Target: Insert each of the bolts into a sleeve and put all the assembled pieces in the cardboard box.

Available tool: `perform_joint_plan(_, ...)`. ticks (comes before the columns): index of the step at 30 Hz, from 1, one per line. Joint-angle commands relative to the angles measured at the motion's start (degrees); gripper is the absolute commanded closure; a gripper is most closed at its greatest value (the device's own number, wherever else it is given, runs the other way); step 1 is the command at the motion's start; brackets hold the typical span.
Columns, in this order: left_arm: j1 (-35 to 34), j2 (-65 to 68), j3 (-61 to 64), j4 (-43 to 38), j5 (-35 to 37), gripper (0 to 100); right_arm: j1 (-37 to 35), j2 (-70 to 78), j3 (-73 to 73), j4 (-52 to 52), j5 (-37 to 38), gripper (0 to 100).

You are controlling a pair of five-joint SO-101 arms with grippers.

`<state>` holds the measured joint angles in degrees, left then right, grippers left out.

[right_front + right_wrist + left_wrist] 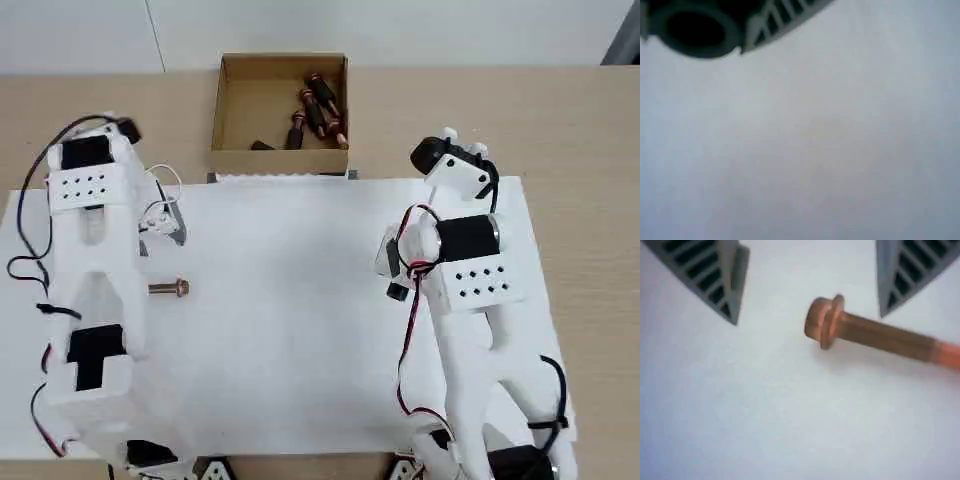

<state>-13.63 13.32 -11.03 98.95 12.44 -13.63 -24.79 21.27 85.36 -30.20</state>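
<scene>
Right gripper [392, 264] hangs low over the white sheet [300, 340] toward its right side and appears to be clamped on a black sleeve [695, 31]. In the right wrist view the sleeve's open end sits hard against a ribbed finger [777, 17], though the blur makes the hold itself hard to judge.

Across the sheet, at about the same depth, a copper bolt [168, 288] lies flat just beside the left arm, flanged head pointing toward the middle of the sheet.

Slightly farther back, the left gripper [165, 220] is over the sheet with its jaws spread wide and nothing between them. The left wrist view looks down past both grey fingers [715, 277] at the bolt's head, which touches neither.

Beyond the sheet's far edge, the cardboard box [216, 110] stands on the wooden table [580, 120]. It holds several assembled pieces [318, 108], copper bolts in dark sleeves, bunched toward its right wall, and a dark piece [262, 145] lies apart at the near wall.
</scene>
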Motion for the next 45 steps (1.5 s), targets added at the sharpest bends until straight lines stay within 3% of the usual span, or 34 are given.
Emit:
perform_joint_plan(1,0.0,-0.6,-2.7,1.1,-18.5,83,0.0,-2.3,-0.4,0.0,-0.4,99.5)
perform_joint_plan(15,-4.0,0.0,-2.5,1.5,-60.5,83,0.0,-2.0,-0.4,-0.1,-0.4,99.5)
perform_joint_plan(25,-3.5,0.0,2.3,1.5,-79.6,83,-0.2,-1.9,-0.3,-0.1,-0.3,99.5)
perform_joint_plan(33,-1.5,0.0,3.9,1.4,-84.7,83,-0.2,-1.9,-0.3,-0.1,-0.3,99.5)
perform_joint_plan(45,-1.8,5.3,4.4,1.4,-86.2,83,-0.2,-1.8,-0.3,-0.7,-0.2,99.5)
